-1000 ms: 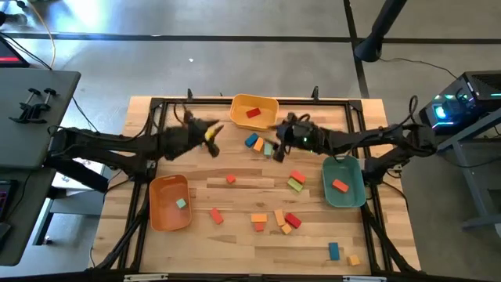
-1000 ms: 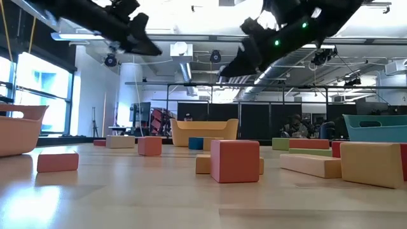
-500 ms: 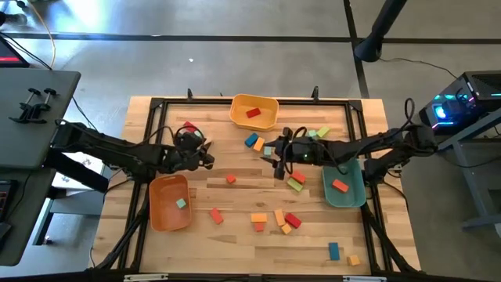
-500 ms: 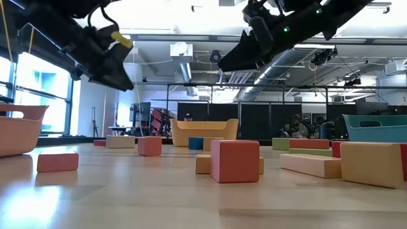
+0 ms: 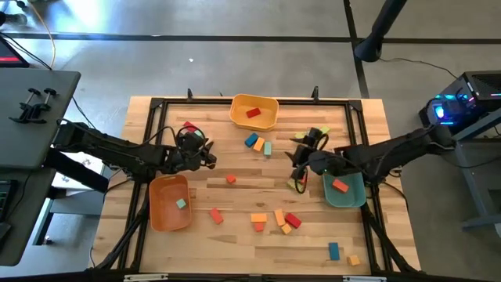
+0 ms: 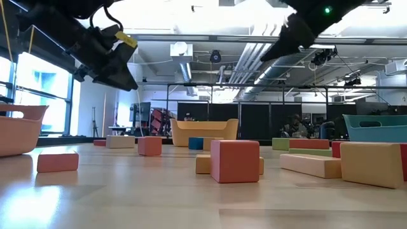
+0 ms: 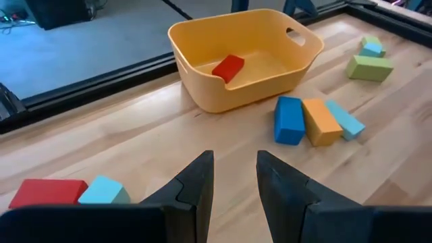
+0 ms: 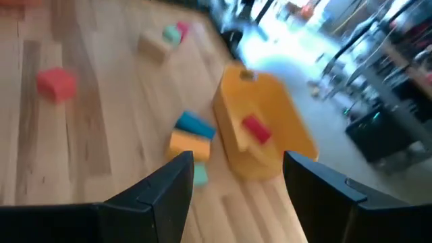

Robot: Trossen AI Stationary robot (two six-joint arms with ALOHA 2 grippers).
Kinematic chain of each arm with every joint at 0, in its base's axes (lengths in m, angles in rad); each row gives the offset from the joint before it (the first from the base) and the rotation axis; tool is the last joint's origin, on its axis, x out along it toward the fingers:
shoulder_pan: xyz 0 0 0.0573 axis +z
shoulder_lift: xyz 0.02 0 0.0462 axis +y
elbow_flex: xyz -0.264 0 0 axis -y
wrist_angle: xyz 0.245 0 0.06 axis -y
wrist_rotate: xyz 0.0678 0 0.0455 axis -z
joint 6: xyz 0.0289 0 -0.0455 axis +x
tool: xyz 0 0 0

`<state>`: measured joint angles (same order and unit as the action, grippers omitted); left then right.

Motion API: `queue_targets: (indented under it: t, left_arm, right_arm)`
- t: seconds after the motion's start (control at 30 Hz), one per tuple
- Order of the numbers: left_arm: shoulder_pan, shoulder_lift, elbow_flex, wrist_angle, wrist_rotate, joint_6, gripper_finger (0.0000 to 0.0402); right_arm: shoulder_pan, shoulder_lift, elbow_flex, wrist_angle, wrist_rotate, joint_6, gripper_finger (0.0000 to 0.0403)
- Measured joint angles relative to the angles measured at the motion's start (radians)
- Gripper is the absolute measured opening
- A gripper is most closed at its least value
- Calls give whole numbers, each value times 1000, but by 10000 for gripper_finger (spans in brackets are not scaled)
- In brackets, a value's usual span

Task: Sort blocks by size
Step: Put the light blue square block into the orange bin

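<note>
Small wooden blocks lie flat and scattered on the table: blue [image 5: 250, 141], orange and teal ones near the far middle, a small red cube [image 5: 231, 178], and a cluster of orange, tan and red ones [image 5: 279, 219] toward the near edge. My left gripper [image 5: 207, 155] [image 7: 234, 182] hovers over the left-centre, slightly open and empty. My right gripper [image 5: 296, 166] [image 8: 235, 182] hovers just left of the teal bin, partly open and empty, over a green block [image 5: 296, 185]. Both grippers are high above the table in the low view, the left one [image 6: 121, 70] and the right one [image 6: 286, 41].
A yellow bin [image 5: 266, 106] at the far middle holds a red block [image 7: 228, 67]. An orange bin [image 5: 160, 207] at the near left holds a teal-green block. A teal bin [image 5: 352, 192] at the right holds a red-orange block. A black frame runs around the table.
My left gripper has moved from near the yellow bin toward the table's near edge, then stayed still over the left-centre. My right gripper has moved from beside the blue and orange blocks toward the near edge and then right, toward the teal bin. No block has moved.
</note>
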<state>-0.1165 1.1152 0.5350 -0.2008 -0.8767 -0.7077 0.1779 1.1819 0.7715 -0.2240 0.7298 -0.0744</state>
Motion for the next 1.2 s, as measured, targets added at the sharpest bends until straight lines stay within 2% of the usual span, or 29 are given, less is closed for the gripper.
queue_targets:
  t: [0.2,0.4,0.57,0.73,0.9,1.2]
  left_arm:
    - [23,0,0,50,-15,21,98]
    - [46,0,0,108,-17,94,98]
    - [54,0,0,125,-17,137,98]
    - [53,0,0,124,-17,181,98]
    - [53,0,0,124,-17,208,98]
    - [57,0,0,124,-38,241,98]
  right_arm:
    - [-142,-13,0,-171,-197,78,224]
    - [-310,-11,-1,-257,-273,154,224]
    - [-507,10,-1,-341,-490,170,224]
    - [-643,56,-1,-386,-576,-12,224]
    - [-732,99,-1,-413,-585,-176,224]
    - [-782,184,-1,-455,-659,-378,224]
